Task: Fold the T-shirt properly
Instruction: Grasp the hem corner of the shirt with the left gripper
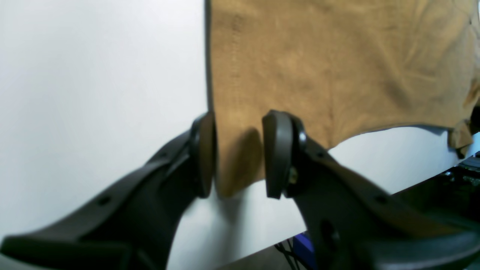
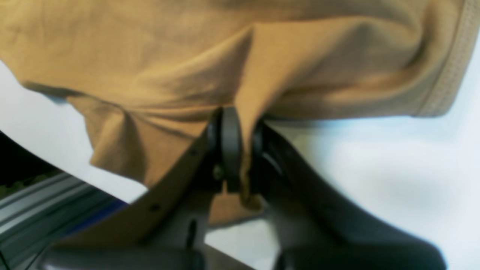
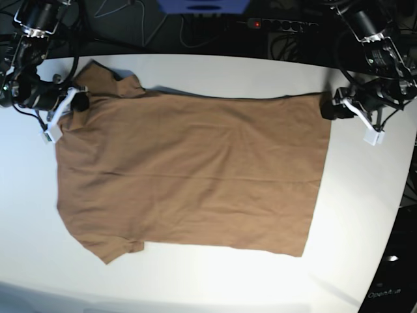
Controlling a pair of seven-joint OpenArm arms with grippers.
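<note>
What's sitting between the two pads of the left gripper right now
A corner of the T-shirt lies between the pads of the left gripper, which stand apart around it. The left wrist view shows this; nothing else is in the gap.

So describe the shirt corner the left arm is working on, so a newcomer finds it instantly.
On the white table, the T-shirt lies spread flat. Follow its straight hem to the far end by the left gripper. That corner sits between open fingers; the shoulder end is pinched by the right gripper.

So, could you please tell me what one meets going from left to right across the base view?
Right gripper shut on the shoulder end → T-shirt spread flat on the white table → left gripper, fingers apart around the hem corner.
</note>
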